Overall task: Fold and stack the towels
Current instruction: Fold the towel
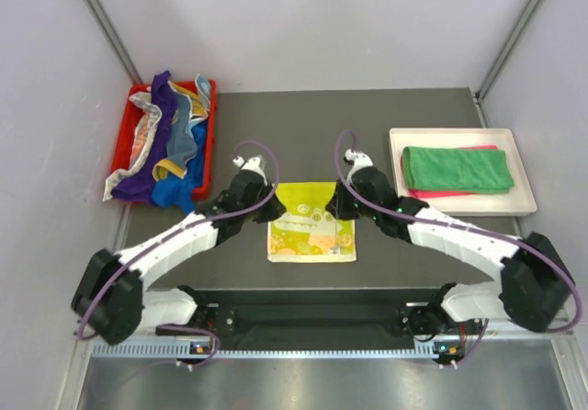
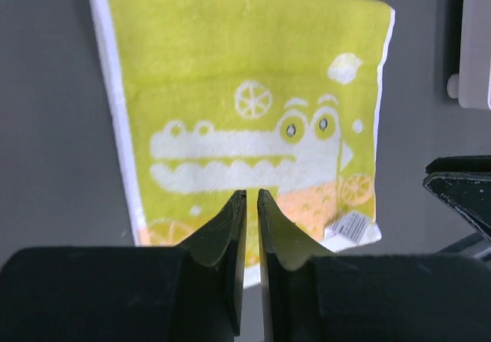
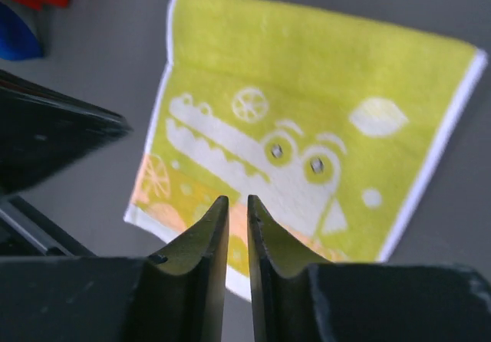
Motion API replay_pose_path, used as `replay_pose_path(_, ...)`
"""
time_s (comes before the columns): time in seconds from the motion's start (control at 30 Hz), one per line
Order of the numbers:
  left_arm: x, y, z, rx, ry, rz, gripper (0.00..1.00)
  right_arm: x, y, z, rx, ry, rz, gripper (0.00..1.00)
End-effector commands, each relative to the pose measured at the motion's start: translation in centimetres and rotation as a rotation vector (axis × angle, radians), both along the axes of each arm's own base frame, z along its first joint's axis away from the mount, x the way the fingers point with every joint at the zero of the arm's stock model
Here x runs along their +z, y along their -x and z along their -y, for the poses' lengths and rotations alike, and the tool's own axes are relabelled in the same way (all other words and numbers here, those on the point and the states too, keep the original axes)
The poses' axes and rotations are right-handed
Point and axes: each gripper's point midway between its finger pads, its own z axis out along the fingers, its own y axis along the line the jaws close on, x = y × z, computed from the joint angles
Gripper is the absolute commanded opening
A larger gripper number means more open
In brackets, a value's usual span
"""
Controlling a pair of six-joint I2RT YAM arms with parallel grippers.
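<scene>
A yellow-green towel (image 1: 312, 222) with a crocodile pattern lies folded flat on the dark table between the two arms. It fills much of the left wrist view (image 2: 245, 89) and the right wrist view (image 3: 322, 89). My left gripper (image 1: 276, 210) hovers over the towel's far left corner. Its jaws (image 2: 251, 192) stand a narrow gap apart with nothing between them. My right gripper (image 1: 333, 210) hovers over the far right corner, also narrowly open and empty (image 3: 238, 198). A green towel (image 1: 457, 166) lies folded on a pink towel (image 1: 432, 192). Several loose towels (image 1: 170, 143) are heaped at the far left.
The folded pair rests in a white tray (image 1: 524, 203) at the far right. The loose heap fills a red bin (image 1: 209, 134) and spills over its near edge. The tray's edge (image 2: 476, 50) shows in the left wrist view.
</scene>
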Motion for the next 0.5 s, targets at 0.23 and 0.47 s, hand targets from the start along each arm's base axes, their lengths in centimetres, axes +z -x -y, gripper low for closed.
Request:
replay_pose_path(0.23, -0.7, -10.4, 5.5, -0.156, 0.128, 0.087, 0.12, 0.8, -8.9, -9.4, 0.127, -0.282, 0.065, 0.03)
replay_pose_path(0.47, -3.5, -12.7, 5.5, -0.155, 0.066, 0.081, 0.11, -3.4, -12.5, -10.1, 0.081, -0.334, 0.008, 0.0)
